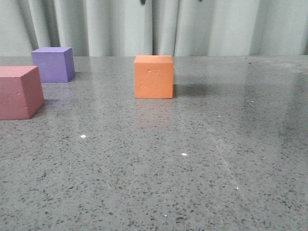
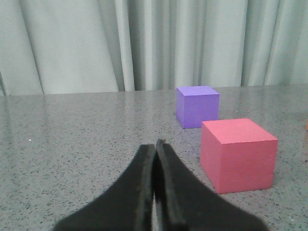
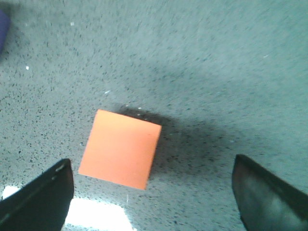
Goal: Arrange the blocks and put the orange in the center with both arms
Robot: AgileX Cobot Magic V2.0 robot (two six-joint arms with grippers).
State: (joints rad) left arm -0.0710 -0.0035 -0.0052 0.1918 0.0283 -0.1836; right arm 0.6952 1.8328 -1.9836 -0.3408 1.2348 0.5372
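The orange cube [image 1: 153, 77] stands alone near the middle of the grey table, dents on its near face. The purple cube [image 1: 53, 64] sits at the back left and the pink cube [image 1: 19, 92] in front of it at the left edge. Only the fingertips of my right gripper show in the front view, at the top edge. In the left wrist view my left gripper [image 2: 155, 144] is shut and empty, low over the table, with the pink cube [image 2: 238, 155] and purple cube [image 2: 197, 106] beyond it to one side. My right gripper [image 3: 151, 166] hangs open above the orange cube [image 3: 120, 148], fingers wide apart, not touching it.
A pale curtain [image 1: 154, 26] hangs behind the table's far edge. The speckled grey tabletop [image 1: 192, 163] stretches out in front of and to the right of the orange cube.
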